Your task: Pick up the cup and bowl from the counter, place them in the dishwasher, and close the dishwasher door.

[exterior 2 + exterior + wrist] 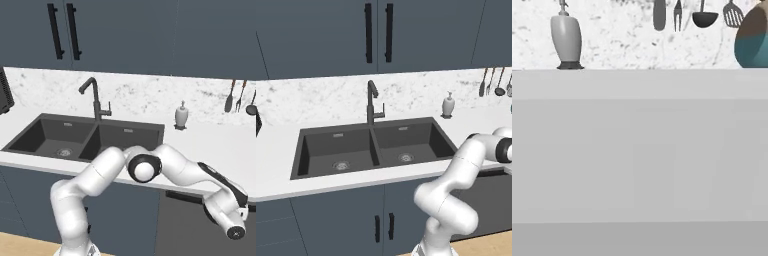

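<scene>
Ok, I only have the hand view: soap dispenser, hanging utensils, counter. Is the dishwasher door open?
Observer: No, the dishwasher door looks upright and shut under the counter.
Operator: Where's the sink?
Observer: The black double sink lies left of the soap dispenser, faucet behind its divider.
Operator: And the arm?
Observer: The arm reaches right, its wrist low in front of that door.

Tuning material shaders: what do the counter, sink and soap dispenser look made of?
Counter: plain smooth white, no speckles, unlike the grey-speckled marble-look backsplash; could be laminate.
Sink: matte black, likely composite or coated metal; no glare, with lighter metal-looking drains.
Soap dispenser: smooth pale grey-white body, ceramic or plastic by its soft sheen, on a dark base.
</scene>
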